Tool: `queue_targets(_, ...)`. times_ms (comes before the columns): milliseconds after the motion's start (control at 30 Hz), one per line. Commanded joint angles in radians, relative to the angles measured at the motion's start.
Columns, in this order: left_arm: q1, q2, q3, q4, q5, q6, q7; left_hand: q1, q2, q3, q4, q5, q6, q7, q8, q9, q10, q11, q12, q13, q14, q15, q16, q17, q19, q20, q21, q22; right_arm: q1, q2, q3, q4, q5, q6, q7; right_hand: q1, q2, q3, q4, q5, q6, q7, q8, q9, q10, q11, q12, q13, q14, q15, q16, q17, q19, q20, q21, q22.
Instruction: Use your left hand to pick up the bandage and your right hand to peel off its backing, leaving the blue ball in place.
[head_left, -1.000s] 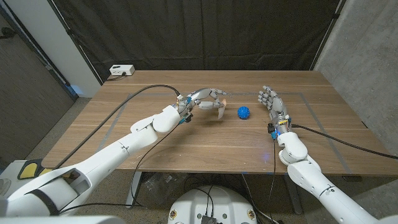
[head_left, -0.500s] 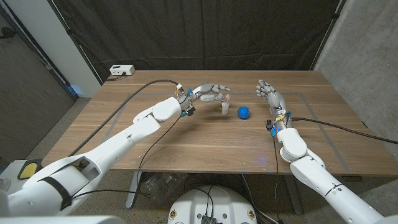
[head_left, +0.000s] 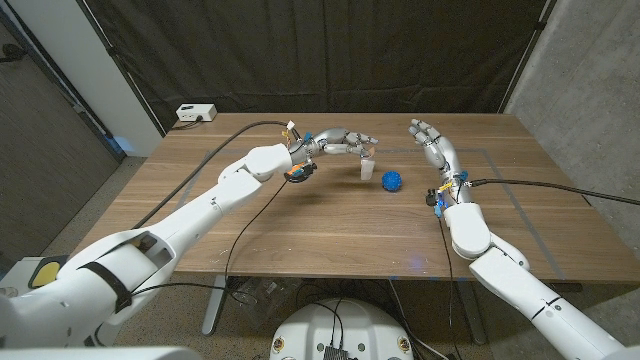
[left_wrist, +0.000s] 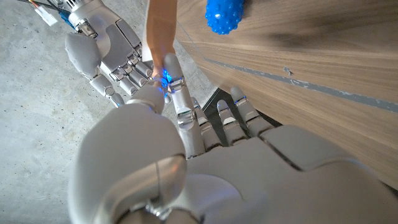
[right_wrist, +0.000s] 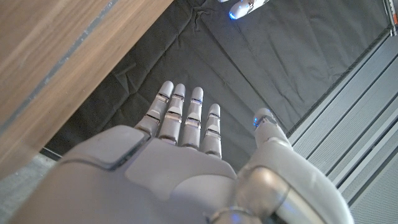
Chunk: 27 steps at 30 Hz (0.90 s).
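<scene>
The left hand (head_left: 338, 144) is raised over the far middle of the table (head_left: 300, 225), its fingers reaching right, and it pinches the bandage (head_left: 367, 167) by the upper end. In the head view the bandage hangs down from the fingertips as a pale strip, its long axis close to vertical, its lower end just above the wood or touching it; I cannot tell which. The left wrist view shows the same strip (left_wrist: 160, 34) caught between the thumb and a finger, the other fingers only loosely curled beside it.

The ball (head_left: 392, 180) sits on the table just right of the hanging strip and a little nearer, apart from it and from both hands.

The right hand (head_left: 428, 141) is lifted at about the same depth, on the far side of the ball from the bandage, holding nothing. The right wrist view shows its fingers (right_wrist: 186, 115) straight and side by side, the thumb standing off.

So the bandage lies to the left of the right hand, with the ball low between the 2. Judging by that, the right hand should cross leftward above the ball and take the free lower end. A low approach would risk knocking the ball.
</scene>
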Motion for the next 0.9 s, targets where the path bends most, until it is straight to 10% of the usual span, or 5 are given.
queue_targets(33, -0.06, -0.032, 0.003, 0.07, -0.123, 0.062, -0.143, 0.005, 0.004, 0.007, 0.0, -0.001, 0.002, 0.006, 0.01, 0.006, -0.002, 0.004, -0.006, 0.003, -0.009, -0.079, -0.005, 0.003, -0.01, -0.001, 0.006, 0.003, -0.056, -0.026, 0.007, -0.132, -0.199, -0.14, -0.095, 0.031, 0.0, 0.006, -0.004, 0.005, 0.029, 0.004, 0.011, 0.004, 0.026, -0.003, 0.009, 0.004, 0.028, -0.015, 0.01, 0.005, 0.013, 0.003, -0.004, 0.002)
queue_targets(533, -0.108, -0.09, -0.008, 0.177, -0.278, 0.153, -0.32, 0.009, 0.004, 0.012, -0.003, 0.002, 0.002, 0.01, 0.021, 0.018, 0.0, 0.01, -0.008, 0.003, -0.016, -0.075, -0.007, 0.004, -0.019, 0.002, 0.007, 0.003, -0.104, -0.011, -0.052, -0.257, -0.514, -0.406, -0.218, 0.2, 0.002, 0.014, -0.01, 0.003, 0.185, -0.005, 0.042, 0.011, 0.216, -0.05, 0.076, 0.027, 0.227, -0.156, 0.104, 0.053, 0.099, -0.029, 0.026, 0.011)
queue_targets(900, -0.142, -0.139, -0.017, 0.258, -0.339, 0.197, -0.405, 0.009, 0.006, 0.017, -0.002, 0.005, -0.003, 0.015, 0.029, 0.028, -0.001, 0.007, -0.011, 0.004, -0.021, -0.072, -0.008, 0.005, -0.029, 0.007, 0.006, 0.003, -0.114, -0.017, -0.111, -0.329, -0.69, -0.598, -0.211, 0.481, -0.016, 0.028, -0.024, -0.001, 0.252, -0.048, 0.047, 0.014, 0.31, -0.111, 0.116, 0.064, 0.304, -0.251, 0.259, 0.18, 0.151, -0.071, 0.079, 0.024)
